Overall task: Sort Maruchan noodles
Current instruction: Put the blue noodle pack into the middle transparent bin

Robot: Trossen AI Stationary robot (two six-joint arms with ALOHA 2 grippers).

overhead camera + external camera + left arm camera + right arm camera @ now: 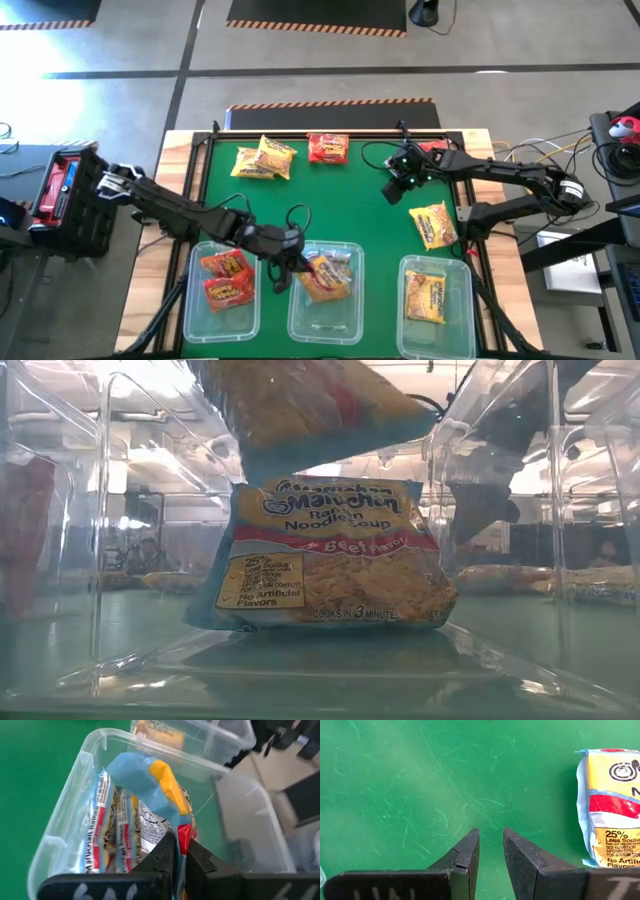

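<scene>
From above, the green felt table (330, 200) carried three clear rectangular plastic tubs along its near edge. The left gripper (297, 262) hung over the middle tub (325, 318), clenched on a crinkly yellow-and-blue ramen packet (328, 272). Two red packets (226, 277) lay in the left tub (222, 315), a yellow one (425, 297) in the right tub (437, 330). Loose packets sat on the felt: two yellow (264, 159), two red (328, 148), one yellow (433, 224) near the right gripper (403, 180).

At table level, a beef-flavour Maruchan packet (325, 555) stood on edge inside the tub, another (310, 410) dangling just above it.

The left wrist showed dark fingers (162, 855) pinching the folded blue-yellow wrapper (155, 780).

The right wrist showed its jaws slightly parted over bare felt, holding nothing, beside a yellow-red packet (612, 805).
</scene>
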